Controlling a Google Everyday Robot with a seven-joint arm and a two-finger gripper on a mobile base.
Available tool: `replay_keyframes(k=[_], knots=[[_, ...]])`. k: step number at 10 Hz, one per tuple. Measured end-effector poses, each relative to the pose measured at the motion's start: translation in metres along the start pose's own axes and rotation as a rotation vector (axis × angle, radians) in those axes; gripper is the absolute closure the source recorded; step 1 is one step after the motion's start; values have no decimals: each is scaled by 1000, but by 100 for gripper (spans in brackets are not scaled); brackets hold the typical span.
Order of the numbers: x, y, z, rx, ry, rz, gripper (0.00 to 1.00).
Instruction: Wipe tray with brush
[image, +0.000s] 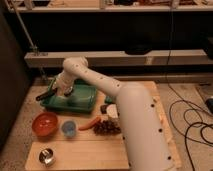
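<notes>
The green tray (80, 102) lies at the back left of the wooden table. My gripper (62, 90) hangs from the white arm over the tray's left part, low above its floor. It is shut on the black brush (46, 94), which sticks out to the left over the tray's left rim. The brush's tip near the tray floor is hidden by the gripper.
In front of the tray stand an orange bowl (45, 124), a blue cup (68, 128), a carrot (90, 123) and dark grapes (106, 127). A metal cup (47, 156) sits near the front edge. The white arm (135, 120) covers the table's right side.
</notes>
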Motion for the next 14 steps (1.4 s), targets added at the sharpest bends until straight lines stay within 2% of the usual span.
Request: replay_keyframes(k=[2, 4, 6, 7, 9, 13, 14], knots=[[-1, -8, 16, 13, -5, -38, 100], [12, -29, 12, 31, 10, -65, 100], [28, -46, 16, 23, 28, -76, 100], [44, -45, 13, 20, 41, -59, 100], [61, -32, 0, 14, 61, -35, 100], [105, 22, -55, 20, 122, 36, 100], [110, 36, -70, 22, 124, 41, 100]])
